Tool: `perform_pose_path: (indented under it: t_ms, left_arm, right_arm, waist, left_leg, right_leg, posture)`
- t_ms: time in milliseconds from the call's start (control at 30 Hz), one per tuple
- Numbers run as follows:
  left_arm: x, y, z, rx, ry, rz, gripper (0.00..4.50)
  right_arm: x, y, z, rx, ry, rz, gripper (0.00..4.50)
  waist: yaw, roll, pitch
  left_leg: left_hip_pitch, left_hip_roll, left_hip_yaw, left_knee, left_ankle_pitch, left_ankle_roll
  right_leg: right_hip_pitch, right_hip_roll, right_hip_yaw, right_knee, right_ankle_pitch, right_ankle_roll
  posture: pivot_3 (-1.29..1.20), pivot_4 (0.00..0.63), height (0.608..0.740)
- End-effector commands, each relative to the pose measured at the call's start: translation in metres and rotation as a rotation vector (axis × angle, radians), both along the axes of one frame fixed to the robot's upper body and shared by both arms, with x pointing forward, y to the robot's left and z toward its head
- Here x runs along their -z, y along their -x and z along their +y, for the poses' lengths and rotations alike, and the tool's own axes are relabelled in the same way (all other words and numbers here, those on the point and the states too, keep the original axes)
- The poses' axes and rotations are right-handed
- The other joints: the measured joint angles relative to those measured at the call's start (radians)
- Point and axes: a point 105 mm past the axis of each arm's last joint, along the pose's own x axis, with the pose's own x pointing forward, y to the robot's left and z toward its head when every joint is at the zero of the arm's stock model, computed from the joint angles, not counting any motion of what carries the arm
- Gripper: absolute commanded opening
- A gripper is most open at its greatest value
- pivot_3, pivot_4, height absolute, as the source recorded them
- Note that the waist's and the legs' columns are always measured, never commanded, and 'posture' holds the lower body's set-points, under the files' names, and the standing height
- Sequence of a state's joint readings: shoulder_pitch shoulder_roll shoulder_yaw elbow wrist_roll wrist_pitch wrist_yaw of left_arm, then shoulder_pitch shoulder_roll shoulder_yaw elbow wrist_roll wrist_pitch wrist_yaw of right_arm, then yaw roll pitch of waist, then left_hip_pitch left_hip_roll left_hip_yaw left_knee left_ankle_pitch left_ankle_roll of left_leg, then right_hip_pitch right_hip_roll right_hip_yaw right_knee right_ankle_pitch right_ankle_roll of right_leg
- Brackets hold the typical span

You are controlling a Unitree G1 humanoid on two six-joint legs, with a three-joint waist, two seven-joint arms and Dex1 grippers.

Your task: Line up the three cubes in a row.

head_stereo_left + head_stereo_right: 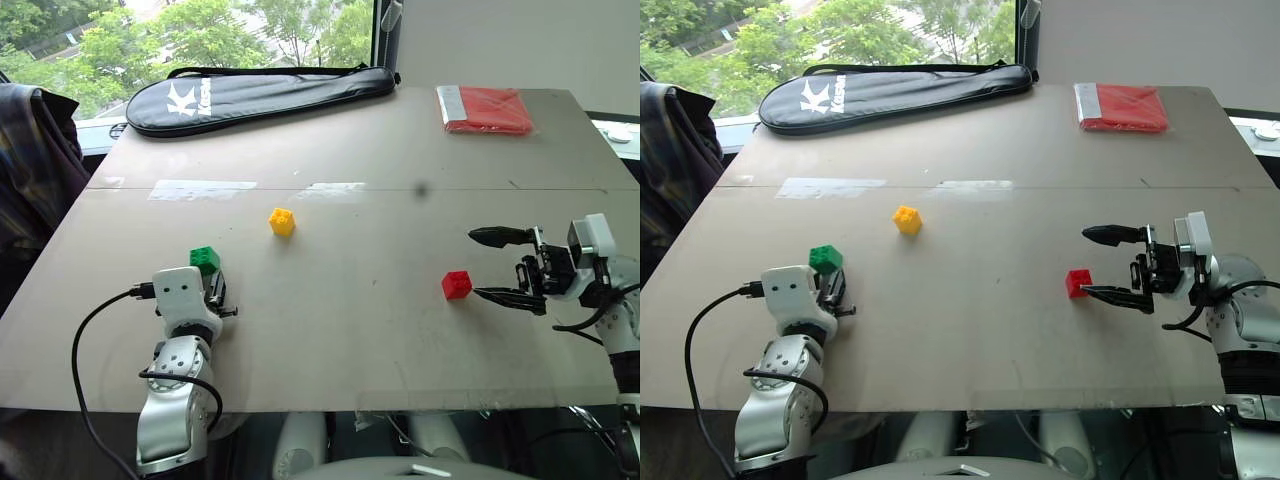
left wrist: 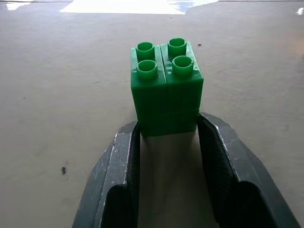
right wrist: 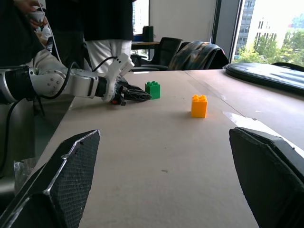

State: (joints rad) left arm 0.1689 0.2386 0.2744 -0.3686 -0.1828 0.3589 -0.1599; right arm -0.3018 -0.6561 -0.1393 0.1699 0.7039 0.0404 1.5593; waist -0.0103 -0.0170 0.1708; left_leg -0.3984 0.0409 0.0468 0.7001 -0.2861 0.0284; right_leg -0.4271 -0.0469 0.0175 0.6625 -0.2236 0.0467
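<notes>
The green cube [image 2: 166, 88] is pinched between the fingers [image 2: 121, 166] of the left hand [image 1: 212, 288], at their very tips, near the left edge of the desk [image 1: 340, 320]. The yellow cube [image 1: 282, 221] is set farther out, mid-desk, well apart from both hands. The red cube [image 1: 456, 285] is found just beside the right hand [image 1: 500, 266], whose fingers are spread wide and pointed toward it, not touching it.
</notes>
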Motion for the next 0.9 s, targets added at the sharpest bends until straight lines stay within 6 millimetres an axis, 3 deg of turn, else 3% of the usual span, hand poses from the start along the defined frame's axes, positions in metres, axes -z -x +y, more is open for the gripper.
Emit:
perform_pose_path:
  t_ms: [33,200,400,700,900]
  left_arm:
    - [-0.018,0.005,-0.019,0.296,-0.031,-0.069,1.19]
    - [-0.023,0.012,-0.053,0.757,-0.119,-0.067,1.19]
    - [-0.018,-0.007,-0.113,1.238,-0.21,-0.056,1.19]
    - [0.007,-0.025,-0.189,1.633,-0.318,-0.021,1.19]
    - [0.006,-0.038,-0.215,1.666,-0.33,-0.06,1.19]
  right_arm:
    - [-0.009,0.004,-0.008,0.018,0.0,-0.041,4.5]
    - [-0.005,0.006,-0.014,0.048,0.005,-0.037,4.5]
    - [0.0,0.012,-0.017,0.093,0.018,-0.028,4.5]
    - [0.009,0.023,-0.036,0.172,0.052,0.001,4.5]
    - [0.017,0.032,-0.047,0.223,0.07,0.025,4.5]
  waist:
    - [0.0,0.0,0.0]
    - [0.004,0.0,0.0]
    - [0.016,0.001,0.0]
    - [0.023,0.001,0.0]
    - [0.024,0.001,0.0]
  left_leg:
    - [0.0,0.0,0.0,0.0,0.0,0.0]
    - [0.0,0.0,0.001,0.0,0.0,0.0]
    - [-0.001,-0.001,0.003,0.001,0.0,0.0]
    - [-0.002,-0.001,0.003,0.0,0.0,0.0]
    - [-0.002,-0.002,0.002,0.001,0.0,0.0]
  right_leg:
    - [0.0,0.0,0.0,0.0,0.0,0.0]
    - [0.0,0.0,-0.001,0.0,0.0,0.0]
    - [0.0,0.0,-0.001,0.0,0.0,0.0]
    - [0.0,0.001,-0.001,-0.001,0.002,0.005]
    - [0.0,0.001,0.0,-0.001,0.001,0.004]
  posture:
    - [0.0,0.15,0.708]
    - [0.0,0.15,0.708]
    - [0.0,0.15,0.708]
    - [0.0,0.15,0.708]
    - [0.0,0.15,0.708]
